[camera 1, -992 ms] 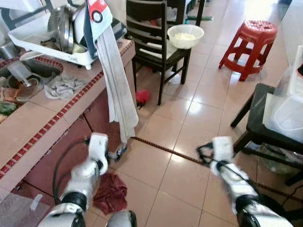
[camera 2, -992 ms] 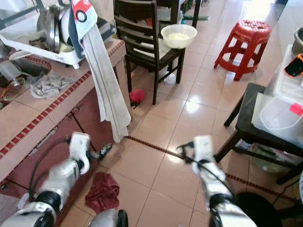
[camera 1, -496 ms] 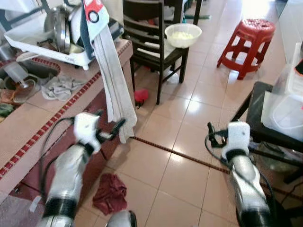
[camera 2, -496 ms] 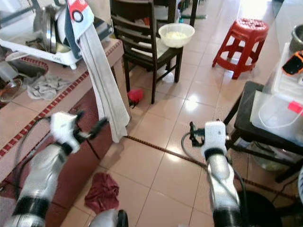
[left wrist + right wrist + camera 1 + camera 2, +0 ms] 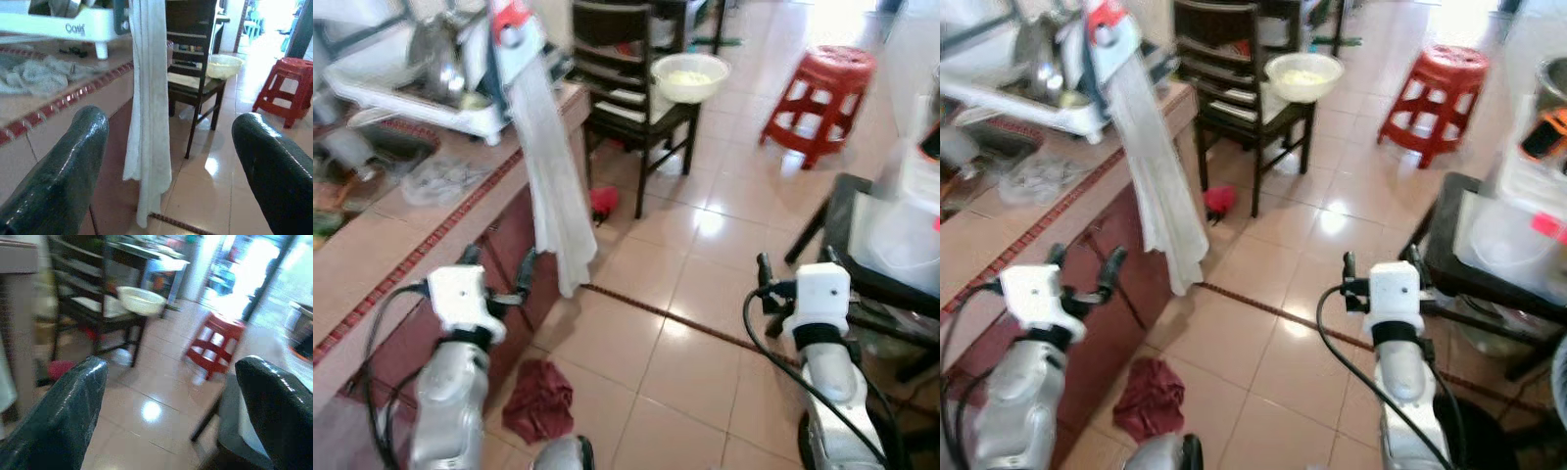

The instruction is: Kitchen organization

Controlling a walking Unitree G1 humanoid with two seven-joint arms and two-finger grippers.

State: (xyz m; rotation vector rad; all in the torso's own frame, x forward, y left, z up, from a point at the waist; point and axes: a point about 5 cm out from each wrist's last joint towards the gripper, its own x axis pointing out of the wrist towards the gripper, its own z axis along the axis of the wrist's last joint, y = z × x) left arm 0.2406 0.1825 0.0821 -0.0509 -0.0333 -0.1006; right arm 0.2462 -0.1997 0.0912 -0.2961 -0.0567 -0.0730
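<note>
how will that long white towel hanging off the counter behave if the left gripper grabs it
The white towel hangs in long limp folds, so it will probably be floppy and drape around the fingers rather than keep shape. Its top seems caught at the dish rack, so a pull might tug the rack. The open left gripper is near its lower end, likely light to lift.

Both arms raised forward, left hand (image 5: 496, 272) and right hand (image 5: 1378, 260) — fingers spread, holding nothing
</note>
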